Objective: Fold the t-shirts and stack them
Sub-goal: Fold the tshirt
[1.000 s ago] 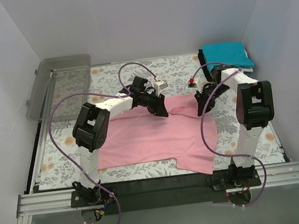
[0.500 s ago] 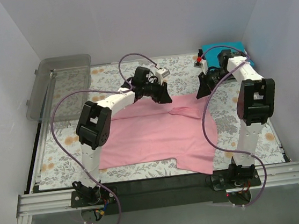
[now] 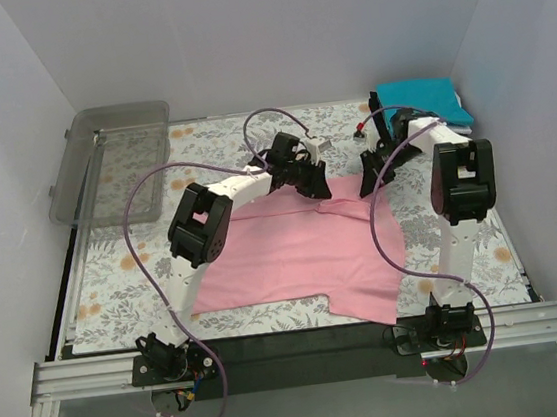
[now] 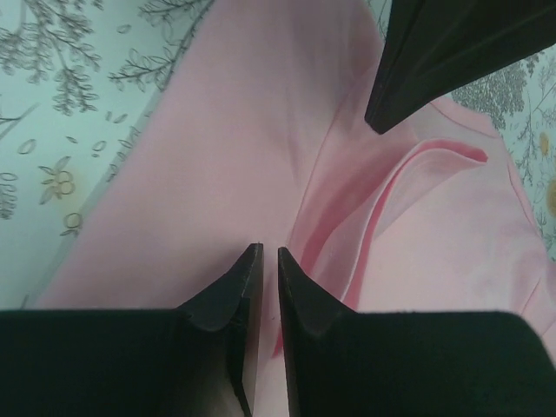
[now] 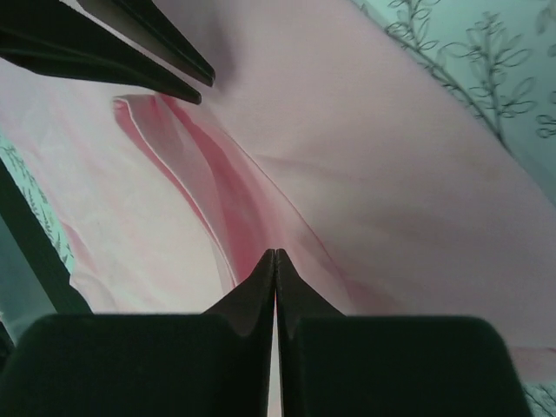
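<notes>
The pink t-shirt (image 3: pixel 294 252) lies spread on the floral table cloth (image 3: pixel 115 277), with a raised fold near its far edge. My left gripper (image 3: pixel 319 189) sits low over that far edge, its jaws closed to a thin slit; the tips (image 4: pixel 269 250) are on the pink cloth (image 4: pixel 217 130) beside the fold. My right gripper (image 3: pixel 367 186) is fully shut, and its tips (image 5: pixel 275 252) meet the fold of the shirt (image 5: pixel 373 174). Pink cloth shows between the left pair of jaws. A folded teal t-shirt (image 3: pixel 422 101) tops a stack at the far right corner.
A clear plastic bin (image 3: pixel 117 161) stands at the far left edge. White walls close in the table on three sides. Both grippers are close together, each showing in the other's wrist view. The black front rail (image 3: pixel 294 346) runs along the near edge.
Both grippers moved a little toward the shirt's far edge. The right one swung out toward the teal stack, then came back a little. The left elbow shifted right.
</notes>
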Controlling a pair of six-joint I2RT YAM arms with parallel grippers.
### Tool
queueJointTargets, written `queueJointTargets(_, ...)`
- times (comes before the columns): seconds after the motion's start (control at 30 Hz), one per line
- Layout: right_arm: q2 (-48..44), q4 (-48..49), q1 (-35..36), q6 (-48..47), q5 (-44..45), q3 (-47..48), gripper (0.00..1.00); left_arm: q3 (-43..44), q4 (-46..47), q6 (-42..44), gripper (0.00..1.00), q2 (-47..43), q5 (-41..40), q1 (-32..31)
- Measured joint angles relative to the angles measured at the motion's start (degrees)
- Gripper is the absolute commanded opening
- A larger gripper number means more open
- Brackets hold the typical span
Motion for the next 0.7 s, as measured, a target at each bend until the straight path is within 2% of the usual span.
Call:
queueJointTargets(0.2,-0.55,0.7,2.91,-1.36,2.91,-5.4,0.03,-0.83,-1.95,2.23,0.08,-0.04,0.39,-1.95)
queueJointTargets(0.57,-6.58,-1.46,3.02,-5.81,4.39,-13.2,0.05,-12.17,-5.16,7.78,0.06,-8.57,4.42,-3.26)
queueJointTargets(0.67,-7.34,-2.34,3.04,-6.25,5.14,-13.14,0.13,-14.95,-5.68,8.33,0.11,-11.63,4.48,-3.13)
queueJointTargets(0.7,-7.43,-2.45,3.06,-6.08,5.2,-12.83,0.22,-16.37,-6.03,8.2,0.13,-13.49,4.5,-2.95)
